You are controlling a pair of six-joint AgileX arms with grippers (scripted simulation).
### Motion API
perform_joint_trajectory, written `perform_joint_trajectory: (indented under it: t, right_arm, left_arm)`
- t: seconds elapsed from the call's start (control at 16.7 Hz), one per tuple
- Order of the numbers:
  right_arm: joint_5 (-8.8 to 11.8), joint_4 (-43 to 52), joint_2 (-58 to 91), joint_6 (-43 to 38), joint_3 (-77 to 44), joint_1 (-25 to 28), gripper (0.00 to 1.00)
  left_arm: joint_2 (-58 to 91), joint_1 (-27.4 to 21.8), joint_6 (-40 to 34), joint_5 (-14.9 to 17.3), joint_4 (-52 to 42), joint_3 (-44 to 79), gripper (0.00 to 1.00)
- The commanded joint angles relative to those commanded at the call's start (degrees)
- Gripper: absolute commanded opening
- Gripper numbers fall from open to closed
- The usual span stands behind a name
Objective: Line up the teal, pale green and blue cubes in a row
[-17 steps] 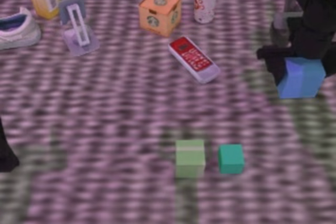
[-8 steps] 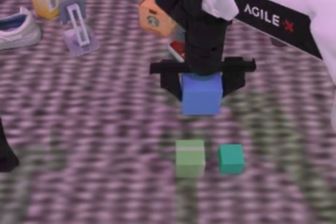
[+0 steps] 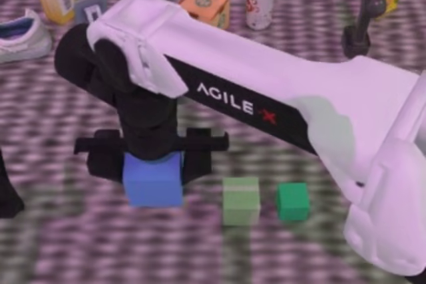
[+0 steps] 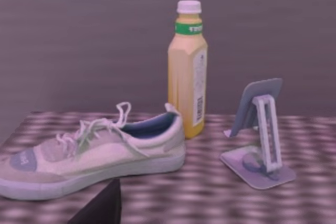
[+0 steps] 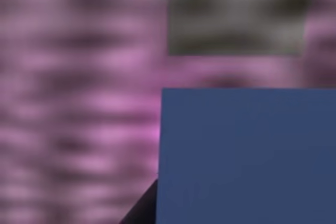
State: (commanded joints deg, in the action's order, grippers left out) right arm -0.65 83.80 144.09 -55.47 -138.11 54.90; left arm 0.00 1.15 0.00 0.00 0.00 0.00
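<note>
- The blue cube [image 3: 154,179] is sitting pinched between the two black fingers of your right gripper [image 3: 152,164], which is clamping it from both sides; the right wrist view is showing one flat blue face [image 5: 247,156] filling much of the picture above the purple patterned tablecloth [image 3: 80,244].
- You are seeing the pale green cube [image 3: 241,200] just to the top view's right of the gripper, near the blue cube but not touching it, roughly level with it.
- The teal cube [image 3: 293,201] is lying just beyond the pale green one on that same side, with a narrow gap between them.
- Your right arm [image 3: 266,108] is stretching across the table from the top view's right.
- Farther from the gripper, along the table's far edge, the orange box [image 3: 206,4] and a can [image 3: 260,2] are standing.
- Your left arm [image 3: 6,194] is staying out at the left edge; I cannot tell how its fingers are set.
- Its wrist camera is looking at a sneaker [image 4: 89,150], a juice bottle [image 4: 187,90] and a phone stand [image 4: 260,135].
</note>
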Motion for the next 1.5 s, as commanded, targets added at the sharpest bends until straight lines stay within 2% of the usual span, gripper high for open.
perform_joint_trajectory:
  t: [0.36,0.78,1.08,1.5]
  right_arm:
    - [0.1,-1.1,-0.3,0.0,1.1,-0.1,0.00]
    - [0.0,-14.9,0.1,-0.1,14.7,0.0,0.00]
    - [0.0,-15.7,0.2,-0.1,15.5,0.1,0.00]
    - [0.0,-15.7,0.2,-0.1,15.5,0.1,0.53]
  left_arm:
    - [0.0,0.0,0.0,0.0,0.0,0.0,1.00]
    - [0.0,0.0,0.0,0.0,0.0,0.0,1.00]
    - [0.0,0.0,0.0,0.0,0.0,0.0,1.00]
    - [0.0,0.0,0.0,0.0,0.0,0.0,1.00]
